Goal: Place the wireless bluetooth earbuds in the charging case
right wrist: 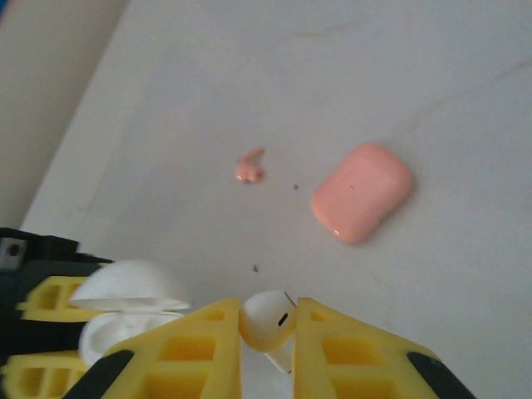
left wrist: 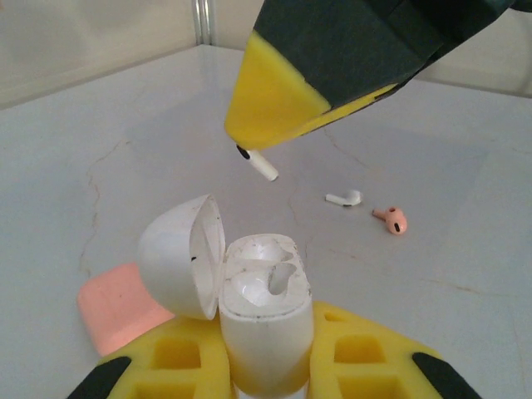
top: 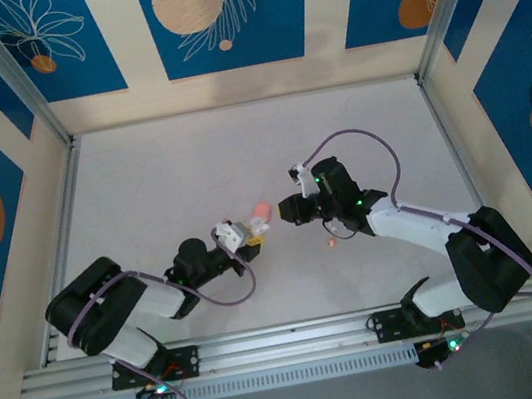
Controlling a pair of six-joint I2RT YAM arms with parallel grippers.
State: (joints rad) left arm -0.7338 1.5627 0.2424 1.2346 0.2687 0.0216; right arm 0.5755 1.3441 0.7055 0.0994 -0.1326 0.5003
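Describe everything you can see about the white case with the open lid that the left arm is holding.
The small white glossy plastic charging case has a rounded, pebble-like body and a domed lid hinged open to one side. Its top shows two moulded wells that both appear empty, with small dark specks along the rim. It stands upright, clamped low on its body between the yellow fingers of the left gripper. A white earbud, pinched by the right gripper, hangs off to the side of the case without touching it.

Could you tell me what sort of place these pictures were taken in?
Probably a robot test cell: a left arm and a right arm bolted to a metal rail at the edge of a white table, walled in by blue patterned panels.
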